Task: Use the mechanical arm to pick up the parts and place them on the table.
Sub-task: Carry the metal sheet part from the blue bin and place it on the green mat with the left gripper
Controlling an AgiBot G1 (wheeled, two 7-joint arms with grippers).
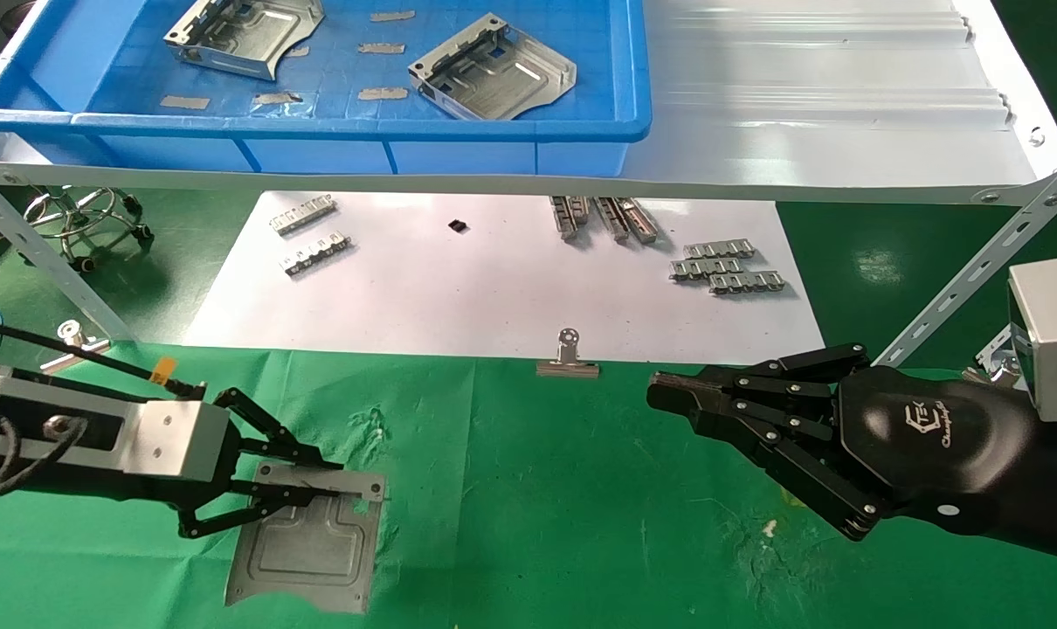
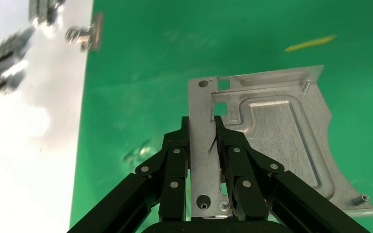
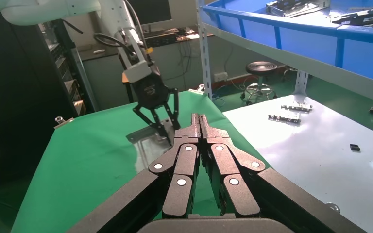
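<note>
1. A blue plastic bin (image 1: 336, 131) is sitting on the white metal shelf (image 1: 825, 122) above the bench, and two shiny metal plates are lying inside it, one toward the bin's left (image 1: 240, 35) and one toward its right (image 1: 492, 68). Several small grey strips of tape (image 1: 380, 48) are lying on the bin floor between and around them.
2. The bench (image 1: 563, 524) is showing as wrinkled bright green cloth, with a white paper sheet (image 1: 459, 288) lying on its far part under the shelf.
3. Small ridged metal strips are resting on the paper in groups: two on the left (image 1: 314, 236), a cluster at the far middle (image 1: 603, 217) and a stack to the right (image 1: 728, 269). A tiny black piece (image 1: 459, 226) is lying among them, and a silver binder clip (image 1: 568, 356) is sitting at the paper's near edge.
4. A third plate (image 1: 306, 546) is lying low over the green cloth at the near left; it is silver stamped sheet metal, roughly square with one curved-off corner, a raised inner outline and small rectangular cutouts.
5. The left hand (image 1: 314, 476) is pinching that plate's upright rim, with its black jointed fingers (image 2: 175, 160) closing on either side of the rim; I cannot tell whether the plate is touching the cloth.
6. The right hand (image 1: 668, 393) is hovering over the cloth at the near right with its fingers pressed together and nothing between them.
</note>
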